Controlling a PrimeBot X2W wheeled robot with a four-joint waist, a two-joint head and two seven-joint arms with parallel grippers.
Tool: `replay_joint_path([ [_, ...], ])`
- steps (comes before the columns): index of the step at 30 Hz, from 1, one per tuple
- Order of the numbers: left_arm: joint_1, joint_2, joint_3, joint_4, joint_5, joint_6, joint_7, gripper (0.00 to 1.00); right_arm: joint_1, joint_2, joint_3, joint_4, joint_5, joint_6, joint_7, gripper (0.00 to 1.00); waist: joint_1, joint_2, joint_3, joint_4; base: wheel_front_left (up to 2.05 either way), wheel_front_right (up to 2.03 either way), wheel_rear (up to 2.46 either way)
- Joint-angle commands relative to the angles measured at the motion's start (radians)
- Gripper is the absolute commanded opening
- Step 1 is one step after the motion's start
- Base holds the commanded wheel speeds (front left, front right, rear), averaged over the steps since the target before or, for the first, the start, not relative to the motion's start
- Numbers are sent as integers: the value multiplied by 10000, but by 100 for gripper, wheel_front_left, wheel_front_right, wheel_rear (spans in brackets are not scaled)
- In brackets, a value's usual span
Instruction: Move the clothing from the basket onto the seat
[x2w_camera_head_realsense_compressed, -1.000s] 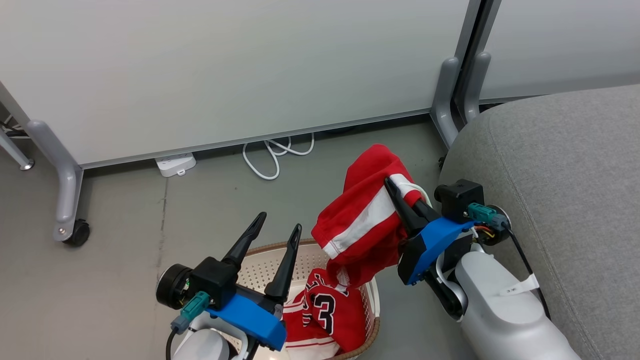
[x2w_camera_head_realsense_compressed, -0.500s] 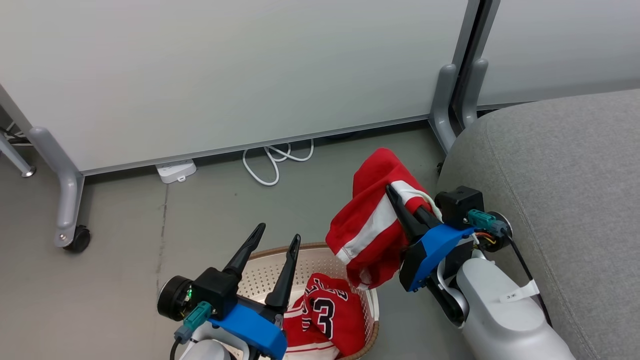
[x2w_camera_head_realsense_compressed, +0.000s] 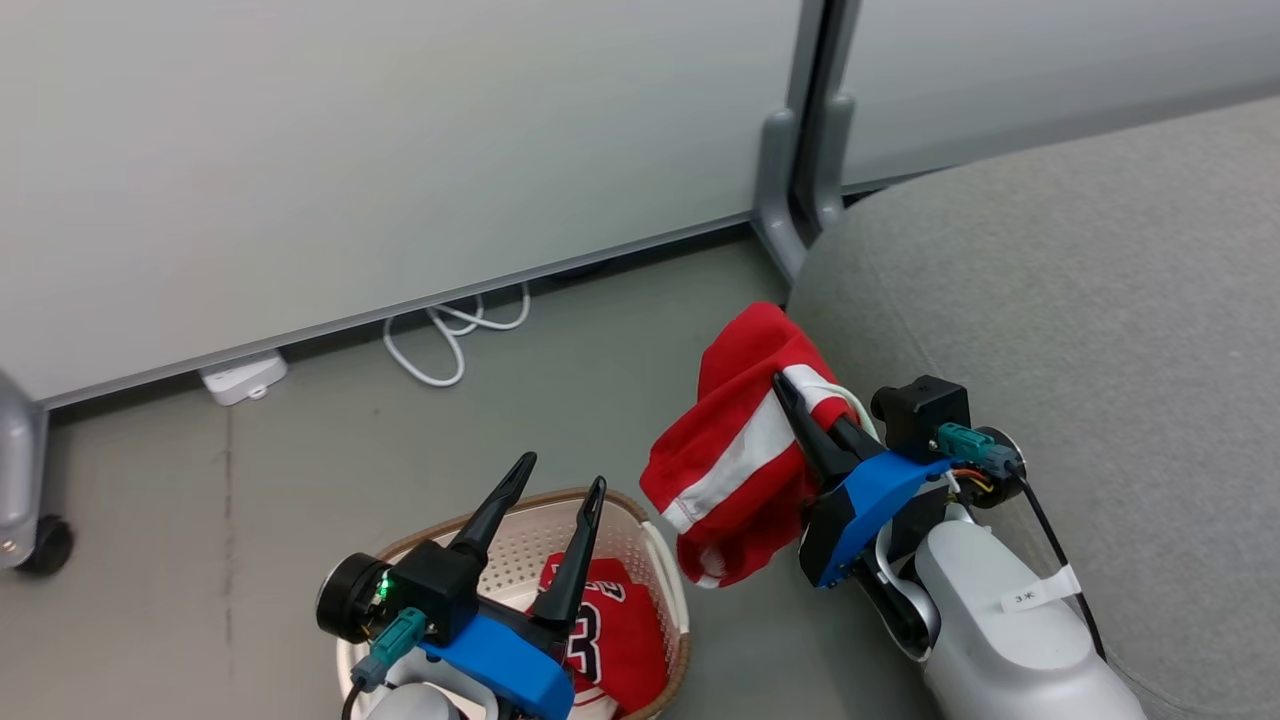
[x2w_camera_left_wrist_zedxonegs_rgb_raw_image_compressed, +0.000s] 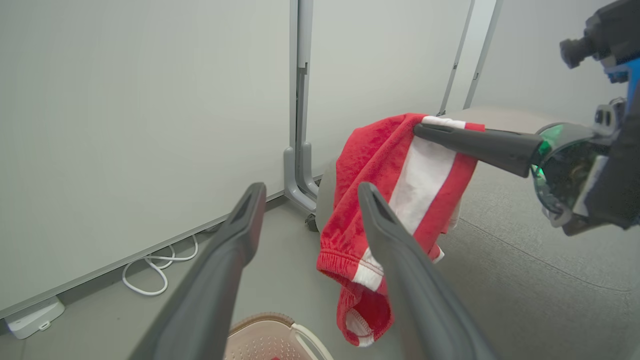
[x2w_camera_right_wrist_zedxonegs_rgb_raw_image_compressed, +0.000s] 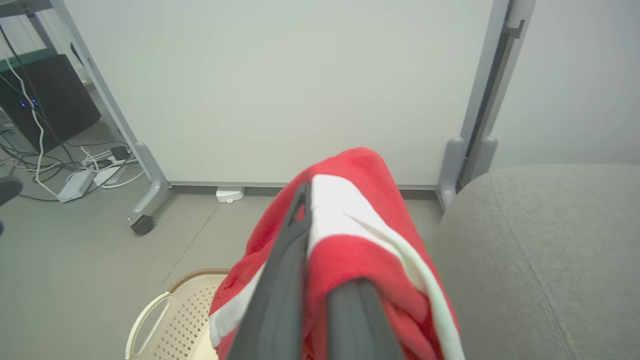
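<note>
- Grey floor (x2w_camera_head_realsense_compressed: 300, 480) under a pale partition wall (x2w_camera_head_realsense_compressed: 400, 150).
- The striped garment (x2w_camera_head_realsense_compressed: 735, 455) hangs limp beside the seat (x2w_camera_head_realsense_compressed: 1050, 300) edge, long axis drooping floorward, clenched in the jaws of the right gripper (x2w_camera_head_realsense_compressed: 790, 390); soft, light, best held by a bunched fold.
- The jersey (x2w_camera_head_realsense_compressed: 625, 640) lies in the basket (x2w_camera_head_realsense_compressed: 668, 585), left gripper (x2w_camera_head_realsense_compressed: 562, 472) above, jaws parted, empty.

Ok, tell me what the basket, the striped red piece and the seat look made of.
Basket: likely rigid plastic, cream, matte, perforated with small holes; brown rim looks woven. Striped red piece: soft knit fabric, drapes limp, elastic-gathered hem. Seat: grey woven upholstery, matte, with a stitched seam.
</note>
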Motion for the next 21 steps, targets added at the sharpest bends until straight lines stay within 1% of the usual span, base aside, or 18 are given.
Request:
replay_joint_path([
  [1, -122, 33, -26, -32, -22, -24, -32, 100, 110, -28, -28, -73, -59, 5, -10, 0, 0, 0, 95, -432, 0, 0, 0],
  [14, -254, 169, -67, -1, 36, -25, -33, 100, 177, -23, -41, -246, 55, 5, -42, 0, 0, 0, 243, -2258, 0, 0, 0],
  [21, -334, 140, -121, 20, 61, -25, -33, 100, 310, -23, -249, -253, 66, 5, -54, 0, 0, 0, 287, -2884, 0, 0, 0],
])
